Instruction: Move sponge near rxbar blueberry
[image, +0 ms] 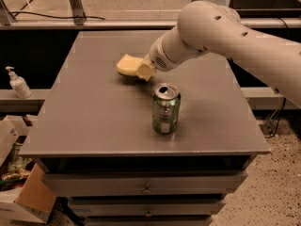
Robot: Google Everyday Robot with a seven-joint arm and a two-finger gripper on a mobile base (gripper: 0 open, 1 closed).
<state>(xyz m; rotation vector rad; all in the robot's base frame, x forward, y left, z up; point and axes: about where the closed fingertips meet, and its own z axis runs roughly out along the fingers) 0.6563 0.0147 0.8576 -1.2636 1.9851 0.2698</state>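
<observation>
The pale yellow sponge (126, 64) is held just above the grey table top (94, 112), near its middle, a little up and left of the green soda can (165, 108). My gripper (142, 70) is shut on the sponge's right end; a cream finger (146, 71) shows against it. The white arm (221, 32) reaches in from the right and covers the far right of the table. The rxbar blueberry is hidden behind the arm.
The table is a grey cabinet with drawers (146, 187) below. A white pump bottle (18, 84) stands on a ledge at the left. Cardboard boxes (19, 197) lie on the floor at the lower left.
</observation>
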